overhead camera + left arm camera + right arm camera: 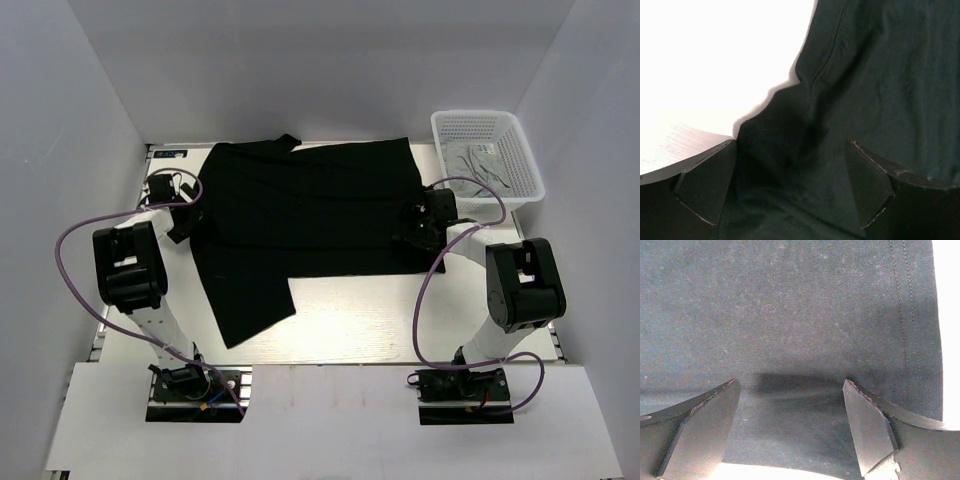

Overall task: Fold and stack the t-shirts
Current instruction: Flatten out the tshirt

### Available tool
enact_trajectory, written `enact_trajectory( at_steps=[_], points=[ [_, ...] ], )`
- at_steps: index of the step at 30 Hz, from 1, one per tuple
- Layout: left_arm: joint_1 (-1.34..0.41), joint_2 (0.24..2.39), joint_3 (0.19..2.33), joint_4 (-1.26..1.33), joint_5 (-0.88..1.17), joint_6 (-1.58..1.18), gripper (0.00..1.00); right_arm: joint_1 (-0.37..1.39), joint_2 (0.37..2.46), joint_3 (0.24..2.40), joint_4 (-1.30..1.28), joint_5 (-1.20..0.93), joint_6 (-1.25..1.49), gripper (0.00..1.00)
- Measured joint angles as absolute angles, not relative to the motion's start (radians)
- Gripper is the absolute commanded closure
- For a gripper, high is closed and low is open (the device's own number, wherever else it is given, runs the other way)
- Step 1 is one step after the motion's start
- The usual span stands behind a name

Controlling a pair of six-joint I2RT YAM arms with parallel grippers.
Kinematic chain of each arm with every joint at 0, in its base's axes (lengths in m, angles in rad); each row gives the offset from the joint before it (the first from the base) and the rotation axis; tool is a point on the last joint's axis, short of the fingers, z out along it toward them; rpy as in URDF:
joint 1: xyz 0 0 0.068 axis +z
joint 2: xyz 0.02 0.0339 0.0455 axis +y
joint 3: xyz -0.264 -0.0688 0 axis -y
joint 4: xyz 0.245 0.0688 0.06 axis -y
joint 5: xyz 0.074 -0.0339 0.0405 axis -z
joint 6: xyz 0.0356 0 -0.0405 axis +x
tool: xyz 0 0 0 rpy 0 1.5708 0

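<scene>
The black t-shirt (pixel 310 205) is spread on the bench (pixel 380 320); left hand (pixel 791 142) and right hand (pixel 790 381) are held open above it.

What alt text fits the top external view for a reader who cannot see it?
A black t-shirt lies spread on a white table, one part trailing toward the near edge. The left tool is at its left edge and the right tool at its right edge. A white basket at the far right holds grey cloth.
</scene>
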State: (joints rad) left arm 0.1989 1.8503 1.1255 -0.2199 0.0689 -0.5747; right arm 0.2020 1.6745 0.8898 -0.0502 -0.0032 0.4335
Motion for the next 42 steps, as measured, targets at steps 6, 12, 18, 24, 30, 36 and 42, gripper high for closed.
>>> enact_trajectory(
  at_steps=[6,12,18,24,30,36,42],
  points=[
    [0.198,1.879,1.186,-0.301,-0.024,-0.632,0.0,0.202,1.674,0.889,-0.05,-0.003,0.434,0.1],
    [0.203,1.867,1.199,-0.445,-0.178,-0.674,0.0,0.204,1.667,0.88,-0.044,0.001,0.431,0.1],
    [0.208,1.805,1.153,-0.511,-0.166,-0.658,0.0,0.218,1.591,0.801,-0.035,-0.02,0.385,0.1],
    [0.176,1.691,1.173,-0.525,-0.003,-0.63,0.0,0.241,1.446,0.77,-0.085,-0.033,0.363,0.1],
    [0.025,1.343,0.994,-0.516,0.113,-0.665,0.0,0.242,1.226,0.669,-0.048,-0.022,0.407,0.1],
    [-0.144,1.137,0.825,-0.686,0.097,-0.706,0.0,0.242,1.117,0.571,-0.049,0.003,0.446,0.1],
    [-0.221,1.048,0.742,-1.014,0.036,-0.782,0.0,0.242,1.055,0.55,-0.016,0.005,0.452,0.1]
  ],
)
